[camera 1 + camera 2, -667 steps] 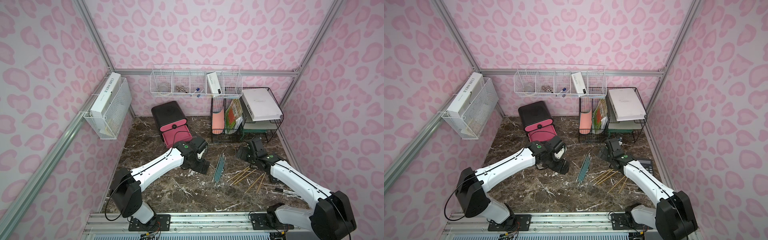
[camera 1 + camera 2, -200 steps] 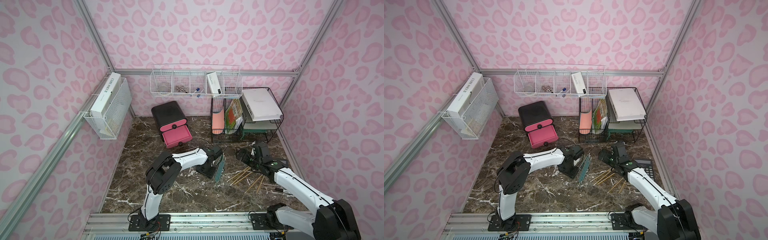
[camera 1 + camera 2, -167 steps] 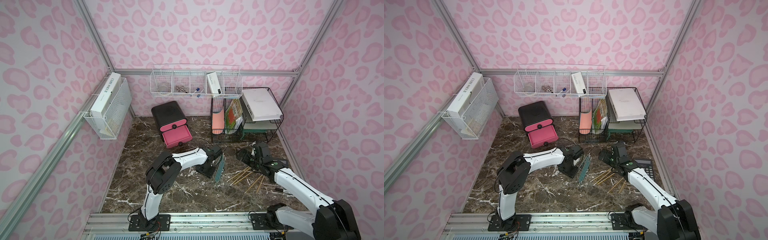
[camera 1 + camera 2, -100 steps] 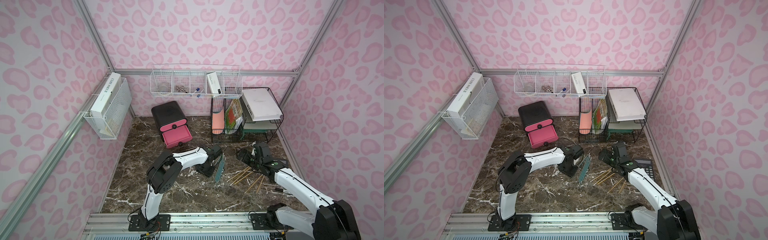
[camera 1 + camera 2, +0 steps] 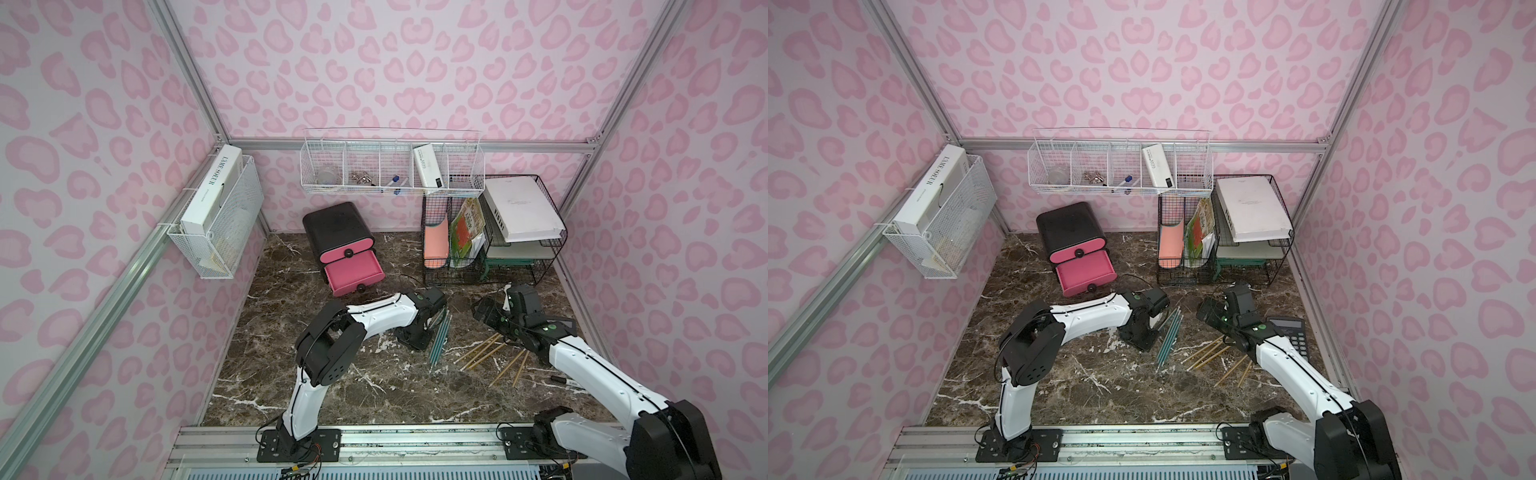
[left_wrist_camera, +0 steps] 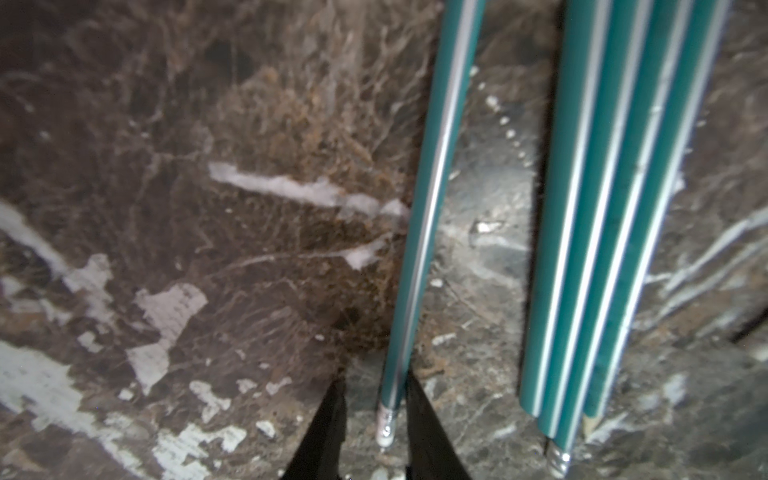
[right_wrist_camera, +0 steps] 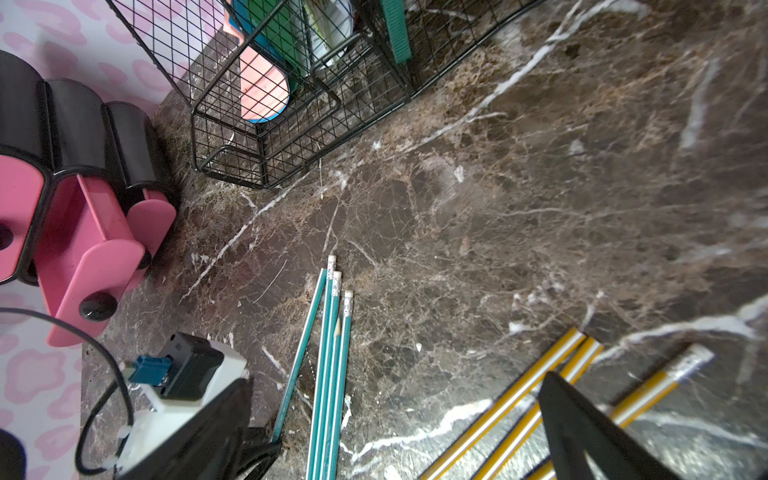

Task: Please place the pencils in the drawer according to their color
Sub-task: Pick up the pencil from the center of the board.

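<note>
Pencils (image 5: 439, 340) lay on a dark brown marble tabletop (image 5: 374, 386) enclosed by pink leopard-print walls (image 5: 415, 62): teal ones mid-table, yellow pencils (image 5: 484, 353) just right of them. The left gripper (image 6: 374, 380) stood narrow-jawed, straddling one teal pencil (image 6: 428, 187). The right gripper (image 5: 486, 313) hovered wide open over the yellow pencils. The drawer cabinet (image 5: 338, 226) stood far left, one pink drawer (image 5: 353, 272) pulled out.

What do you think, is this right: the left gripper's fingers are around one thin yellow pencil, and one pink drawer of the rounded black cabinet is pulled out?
Only the colour is wrong. In the left wrist view the pencil between the fingers of the left gripper is teal-green with a white stripe. The pink drawer is pulled out.
</note>
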`<state>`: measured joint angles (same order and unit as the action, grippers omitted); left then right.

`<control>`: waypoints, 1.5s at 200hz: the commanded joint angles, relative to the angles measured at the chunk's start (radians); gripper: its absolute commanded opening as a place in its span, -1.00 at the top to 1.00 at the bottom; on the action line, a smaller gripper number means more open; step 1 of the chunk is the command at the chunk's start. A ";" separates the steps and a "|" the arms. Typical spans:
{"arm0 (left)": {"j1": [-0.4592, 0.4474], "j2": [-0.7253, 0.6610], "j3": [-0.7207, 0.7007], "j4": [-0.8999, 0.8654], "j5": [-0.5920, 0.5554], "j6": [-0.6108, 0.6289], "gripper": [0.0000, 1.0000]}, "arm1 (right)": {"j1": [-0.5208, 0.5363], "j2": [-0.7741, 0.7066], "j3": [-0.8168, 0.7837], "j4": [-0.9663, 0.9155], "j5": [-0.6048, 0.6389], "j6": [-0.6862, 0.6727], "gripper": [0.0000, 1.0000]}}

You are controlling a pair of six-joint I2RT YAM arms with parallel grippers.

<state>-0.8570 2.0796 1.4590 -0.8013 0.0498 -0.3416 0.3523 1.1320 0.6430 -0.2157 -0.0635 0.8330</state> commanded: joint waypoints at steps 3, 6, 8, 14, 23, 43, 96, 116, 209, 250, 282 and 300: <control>-0.003 0.043 -0.018 0.082 0.085 0.000 0.56 | 0.000 0.000 0.001 0.012 -0.001 -0.011 -0.99; -0.003 0.043 -0.019 0.082 0.085 0.000 0.58 | 0.001 0.000 0.001 0.012 0.000 -0.011 -0.99; -0.004 0.043 -0.019 0.082 0.086 0.000 0.59 | 0.001 0.000 0.001 0.012 -0.001 -0.011 -0.98; -0.003 0.045 -0.019 0.081 0.087 0.000 0.60 | 0.000 0.000 0.002 0.012 -0.001 -0.011 -0.99; -0.003 0.044 -0.021 0.082 0.086 0.000 0.61 | 0.001 0.002 0.003 0.012 -0.001 -0.012 -0.99; -0.002 0.042 -0.029 0.081 0.085 -0.001 0.62 | 0.000 0.001 0.005 0.010 0.000 -0.012 -0.99; -0.003 0.019 -0.070 0.088 0.087 -0.008 0.63 | -0.001 0.007 0.012 0.010 -0.001 -0.015 -0.99; -0.003 0.011 -0.081 0.088 0.085 -0.010 0.63 | -0.001 0.014 0.017 0.012 -0.001 -0.015 -0.98; 0.000 0.026 -0.074 0.083 0.086 -0.017 1.00 | -0.001 0.033 0.033 0.013 -0.007 -0.020 -0.99; 0.018 0.008 -0.071 0.085 0.072 -0.023 1.00 | -0.001 0.031 0.034 0.012 -0.007 -0.021 -0.98; 0.039 -0.049 -0.071 0.079 0.058 -0.017 1.00 | 0.000 0.035 0.033 0.014 -0.009 -0.023 -0.99; 0.052 -0.084 -0.063 0.067 0.055 -0.010 1.00 | 0.000 0.038 0.032 0.016 -0.013 -0.023 -0.99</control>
<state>-0.8177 2.0151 1.3968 -0.7162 0.1238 -0.3637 0.3515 1.1652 0.6678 -0.2047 -0.0677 0.8146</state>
